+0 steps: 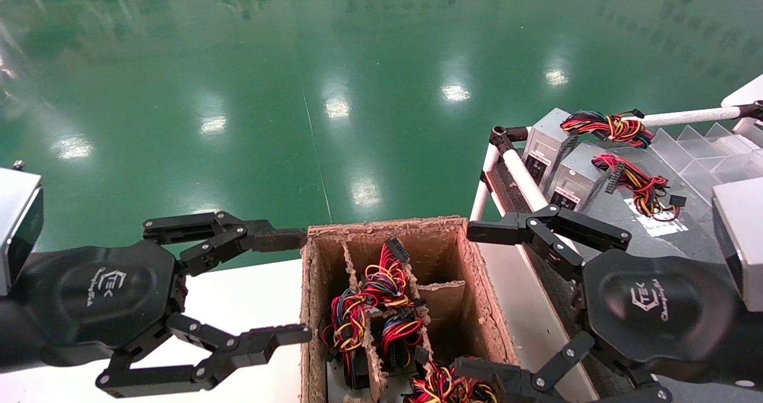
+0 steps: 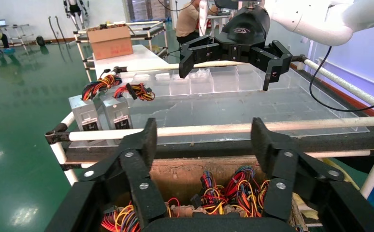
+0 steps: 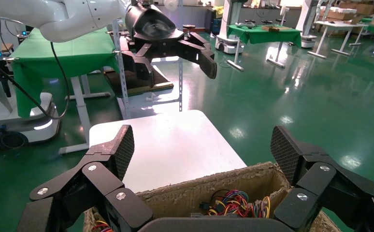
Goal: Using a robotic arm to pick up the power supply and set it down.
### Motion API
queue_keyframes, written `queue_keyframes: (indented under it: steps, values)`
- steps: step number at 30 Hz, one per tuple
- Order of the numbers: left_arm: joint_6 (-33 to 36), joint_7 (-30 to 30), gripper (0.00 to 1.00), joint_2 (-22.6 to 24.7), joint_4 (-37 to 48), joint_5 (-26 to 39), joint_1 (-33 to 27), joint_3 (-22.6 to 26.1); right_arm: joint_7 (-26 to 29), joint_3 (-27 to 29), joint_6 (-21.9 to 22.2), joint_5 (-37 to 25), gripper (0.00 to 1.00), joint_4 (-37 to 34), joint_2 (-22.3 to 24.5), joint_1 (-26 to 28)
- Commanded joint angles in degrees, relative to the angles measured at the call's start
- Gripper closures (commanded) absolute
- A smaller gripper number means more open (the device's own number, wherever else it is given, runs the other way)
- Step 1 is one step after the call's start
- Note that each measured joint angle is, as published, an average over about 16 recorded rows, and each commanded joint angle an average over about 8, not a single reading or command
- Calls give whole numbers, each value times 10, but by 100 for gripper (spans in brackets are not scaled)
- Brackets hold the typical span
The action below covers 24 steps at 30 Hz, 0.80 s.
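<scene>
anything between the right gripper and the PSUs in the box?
Partly. The right gripper, open, hangs over the cardboard box's right edge. The power supplies sit deep in its cells, covered by their own wire bundles and separated by cardboard dividers. The left gripper, also open, flanks the box's other side.

Bright, even overhead light throws white glare patches across the glossy green floor [image 1: 334, 111]; focus is sharp.

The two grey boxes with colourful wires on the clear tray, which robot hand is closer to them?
Right. The right gripper, open, hangs just in front of the power supplies beside the tray. The left gripper, also open, sits across the cardboard box, farther away.
</scene>
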Motion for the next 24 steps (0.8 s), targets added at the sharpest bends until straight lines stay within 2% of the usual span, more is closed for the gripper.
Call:
queue_keyframes:
  steps: [1,24]
  values:
    - [0,0,100,0,0,0,0,0,0,0,0,0,0,0,0,0]
    - [0,0,100,0,0,0,0,0,0,0,0,0,0,0,0,0]
